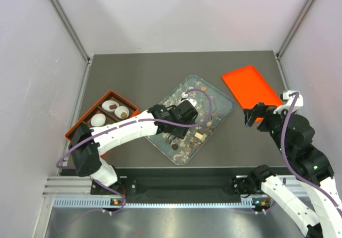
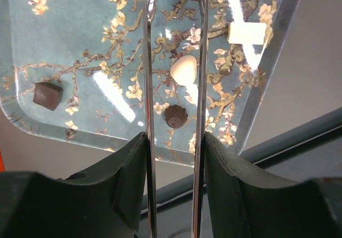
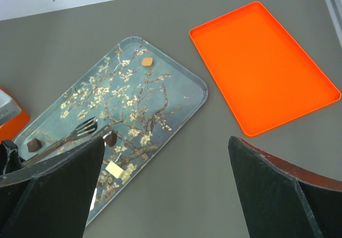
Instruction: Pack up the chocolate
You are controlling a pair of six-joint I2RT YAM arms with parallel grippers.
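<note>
Chocolates lie scattered on a blossom-patterned tray (image 2: 80, 35) at the middle of the bench (image 1: 149, 72). The left claw (image 2: 175, 137), pinching metal tongs (image 2: 148, 61), hangs over the tray, and the blades straddle a white chocolate (image 2: 184, 69) and a dark swirled chocolate (image 2: 175, 116). A dark square (image 2: 47, 95), a cream square (image 2: 246, 33) and a caramel piece (image 3: 147, 61) rest elsewhere on the tray. The right claw (image 1: 255, 115), spread wide, hovers beside an orange tray (image 3: 262, 67) toward the far right corner. A box (image 1: 109, 92) of paper cups (image 1: 98, 120) sits at the left edge.
</note>
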